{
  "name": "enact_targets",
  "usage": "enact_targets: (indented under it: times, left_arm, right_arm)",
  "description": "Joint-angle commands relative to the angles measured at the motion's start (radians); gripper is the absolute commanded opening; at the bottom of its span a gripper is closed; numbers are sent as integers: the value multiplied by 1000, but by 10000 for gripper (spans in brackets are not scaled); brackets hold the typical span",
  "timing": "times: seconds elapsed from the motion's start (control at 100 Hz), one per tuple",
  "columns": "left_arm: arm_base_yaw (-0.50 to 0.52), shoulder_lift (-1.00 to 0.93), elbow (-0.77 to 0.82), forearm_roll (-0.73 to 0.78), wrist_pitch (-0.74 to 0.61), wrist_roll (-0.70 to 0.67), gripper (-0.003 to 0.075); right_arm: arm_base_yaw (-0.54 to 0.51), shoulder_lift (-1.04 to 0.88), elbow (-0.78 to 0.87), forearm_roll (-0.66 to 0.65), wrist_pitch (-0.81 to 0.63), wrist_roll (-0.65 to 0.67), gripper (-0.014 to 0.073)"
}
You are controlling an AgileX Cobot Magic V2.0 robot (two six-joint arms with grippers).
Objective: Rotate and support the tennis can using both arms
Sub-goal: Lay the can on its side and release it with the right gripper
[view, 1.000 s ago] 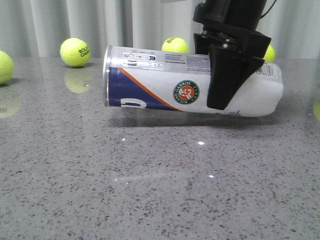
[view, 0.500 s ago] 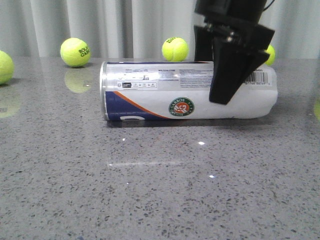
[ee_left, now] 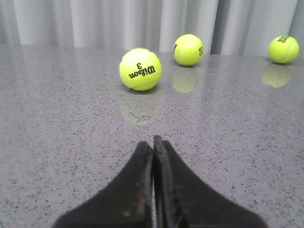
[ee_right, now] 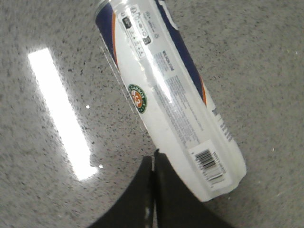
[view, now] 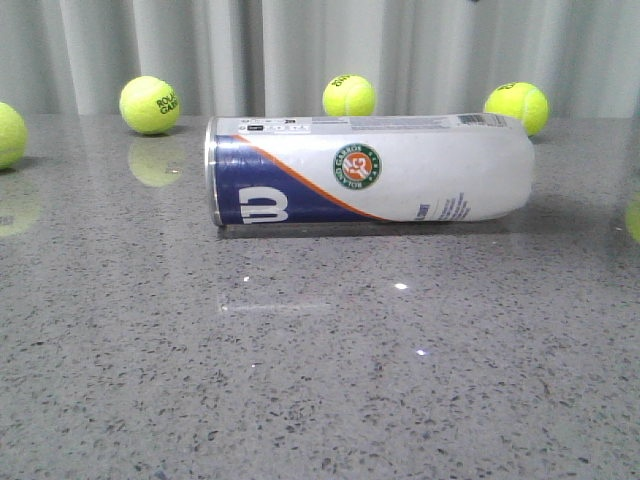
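The can (view: 370, 182) lay on its side on the bench (view: 320, 380). Both the left gripper (ee_left: 153, 142) and the right gripper (ee_right: 153, 159) were clenched, holding nothing.

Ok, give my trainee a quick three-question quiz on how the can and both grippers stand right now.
1. True or false: the tennis can stands upright on the table.
2. In the front view, which end of the can has the silver metal rim: A) left, B) right, C) neither?
3. Fill in: the fingers of the right gripper are ____ and grip nothing.

Key
1. False. It lies on its side, with neither gripper on it.
2. A.
3. Shut. The left gripper is shut too, over bare table, facing a tennis ball marked Wilson 3.
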Motion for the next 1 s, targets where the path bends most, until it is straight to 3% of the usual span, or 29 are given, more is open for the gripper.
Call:
enact_targets:
  times: [0.0,0.12,0.29,0.5,0.69,0.99]
  left_arm:
    - [4,-39,48,-8,-81,0,-21]
    - [4,-39,48,-8,-81,0,-21]
    - [4,-39,48,-8,-81,0,-21]
    - [4,-39,48,-8,-83,0,-21]
    - [4,-39,48,-8,-132,0,-21]
    - [4,-37,-50,-25,-162,-16,-21]
  right_arm:
    - [-17,-75,-14,13,-55,220,-57]
    - [-56,-163,79,-29,-143,587,-57]
    - [-73,-340,310,-190,-404,845,-57]
    - [-73,-587,635,-307,-703,848,-57]
    - [-73,-835,888,-326,-934,845,-57]
    - [-73,-1183,1101,-325,-928,845,-57]
